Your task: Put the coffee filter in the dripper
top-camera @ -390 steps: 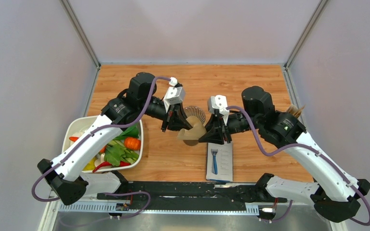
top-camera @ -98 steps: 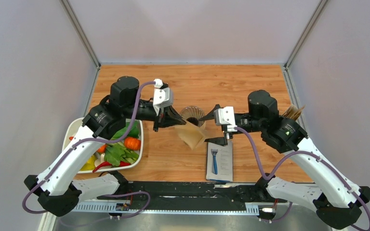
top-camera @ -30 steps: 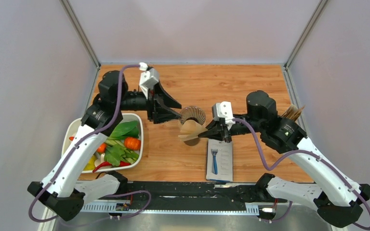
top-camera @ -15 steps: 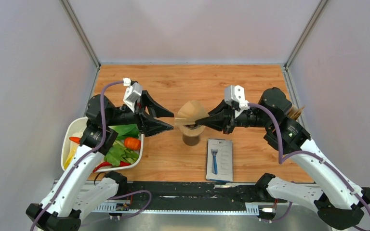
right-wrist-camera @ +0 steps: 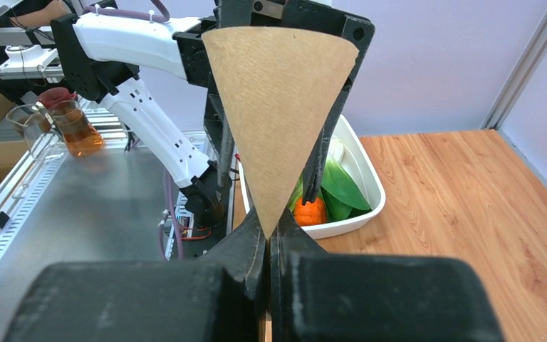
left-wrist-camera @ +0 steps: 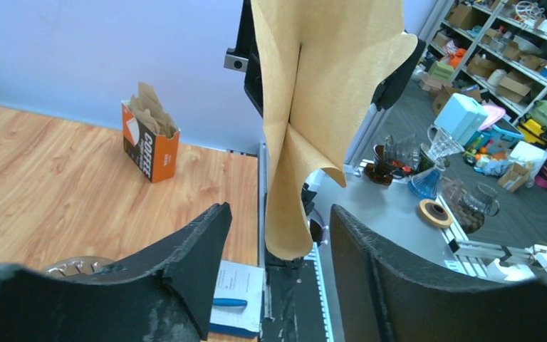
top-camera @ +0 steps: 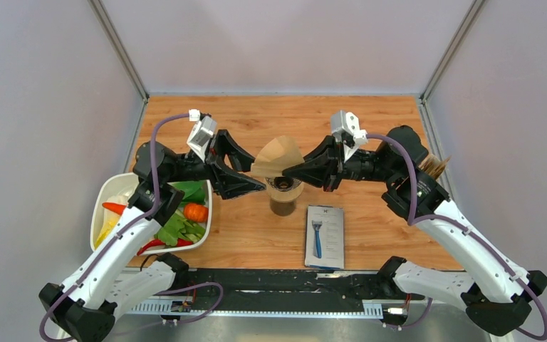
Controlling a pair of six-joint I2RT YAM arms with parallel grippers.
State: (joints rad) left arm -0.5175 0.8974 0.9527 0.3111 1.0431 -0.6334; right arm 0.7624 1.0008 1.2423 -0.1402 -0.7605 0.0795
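Though a razor pack [top-camera: 324,235] lies on the counter [top-camera: 370,128] just nearer than the dripper [top-camera: 283,203], the move turns on what hangs above. The coffee filter [top-camera: 278,153] is in the air right over the dripper. The right hand [top-camera: 289,171] has it pinched tight at the point. Its long axis is tilted, and the mouth fans up and beyond the dripper. The left hand [top-camera: 258,177], spread wide and holding nothing, sits at the dripper's left. I'd say the point must swing downward into the funnel.

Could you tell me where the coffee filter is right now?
In the top view the coffee filter hangs mid-table just above the dripper, its tip pinched in the right gripper.
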